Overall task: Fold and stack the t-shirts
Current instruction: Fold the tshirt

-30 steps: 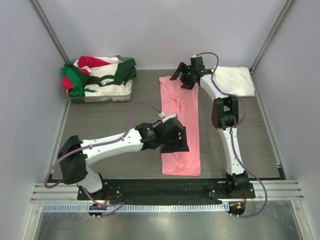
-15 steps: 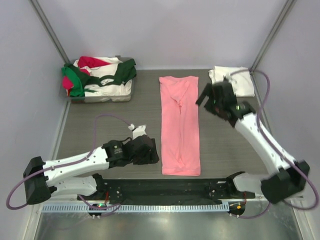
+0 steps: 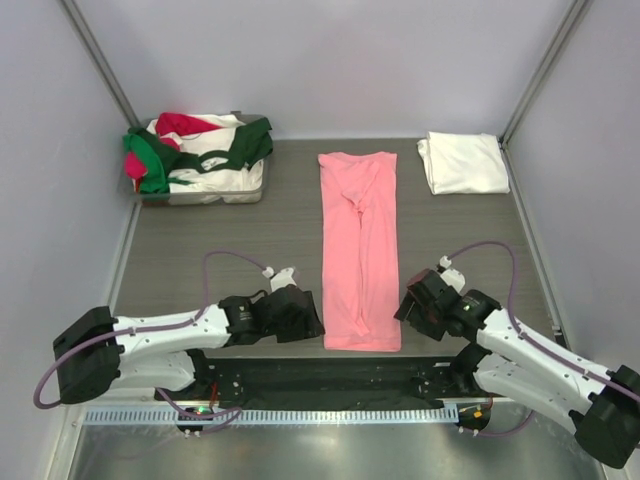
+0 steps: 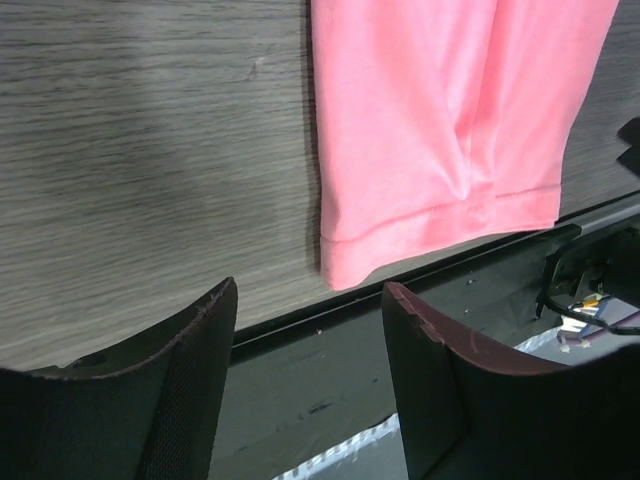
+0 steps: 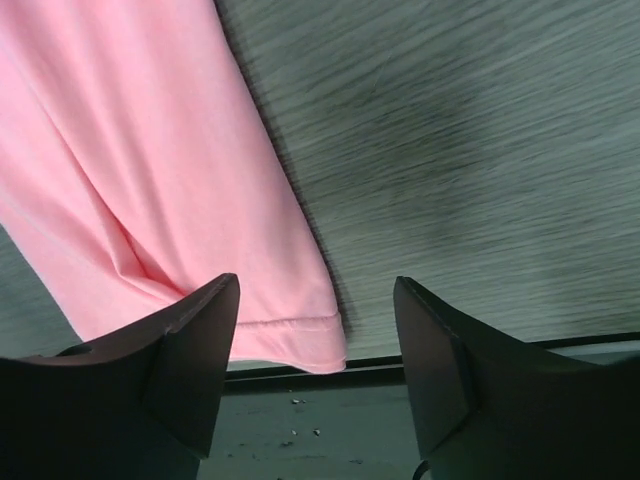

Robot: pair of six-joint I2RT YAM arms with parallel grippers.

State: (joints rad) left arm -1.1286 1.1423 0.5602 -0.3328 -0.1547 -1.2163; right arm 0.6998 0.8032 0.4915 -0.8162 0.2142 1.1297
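From above, my left gripper [image 3: 303, 314] and right gripper [image 3: 412, 303] flank the near hem of the salmon-pink t-shirt [image 3: 360, 230], which lies flat as a long folded strip. My left wrist shows jaws spread and empty, the hem corner [image 4: 335, 268] just ahead; my right wrist shows the same. Closing too shallow, I'd likely pinch one layer and the fold could slip open.

This is a robotics lab cell, not a home or a shop. A grey wood-grain table [image 3: 250, 240] is closed in on three sides by plain pale walls [image 3: 330, 60], with bare metal frame posts [image 3: 100, 62] rising at its far corners. Along its near edge runs a black mounting plate [image 3: 330, 377] carrying the white left arm [image 3: 160, 330] and right arm [image 3: 540, 354], fronted by a slotted metal rail [image 3: 330, 414].
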